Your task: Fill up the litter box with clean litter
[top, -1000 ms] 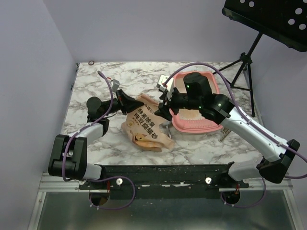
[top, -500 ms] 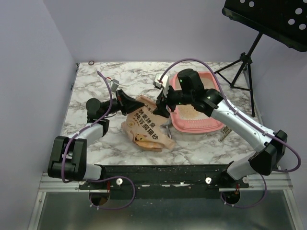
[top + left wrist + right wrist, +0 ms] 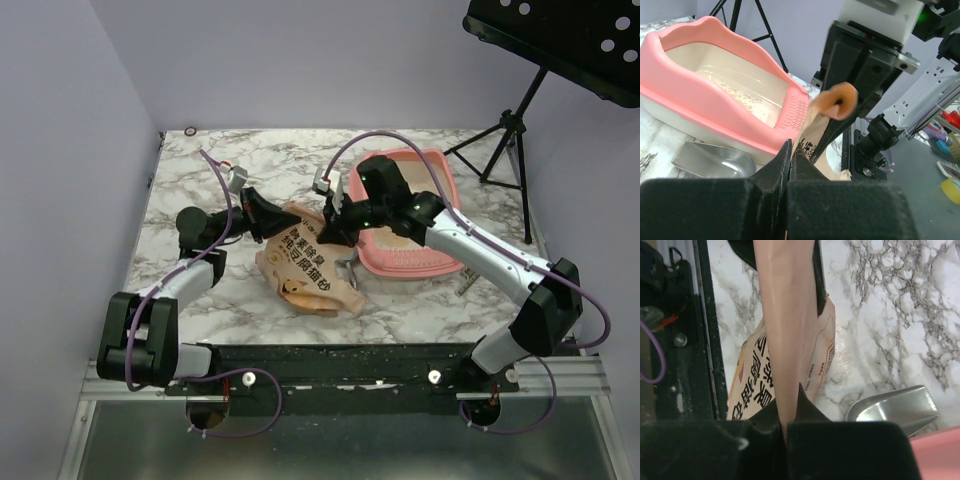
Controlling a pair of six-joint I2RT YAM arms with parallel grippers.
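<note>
The pink litter box (image 3: 412, 268) stands right of centre, and a thin scatter of beige litter (image 3: 737, 92) lies on its floor. The orange printed bag (image 3: 300, 268) lies to its left. My left gripper (image 3: 274, 217) is shut on the bag's upper left edge; in the left wrist view its jaws (image 3: 790, 147) pinch the paper. My right gripper (image 3: 336, 228) is shut on the bag's upper right edge, and the paper runs up from between its jaws (image 3: 787, 412). The bag's mouth is hidden.
A grey metal scoop (image 3: 348, 266) lies on the marble between bag and litter box, close under my right gripper (image 3: 840, 100). A black tripod stand (image 3: 505, 135) rises past the table's far right corner. A small ring (image 3: 190, 131) lies at the far left corner.
My right gripper has come down to the bag's upper right edge and shut on it. The left gripper keeps its hold.
</note>
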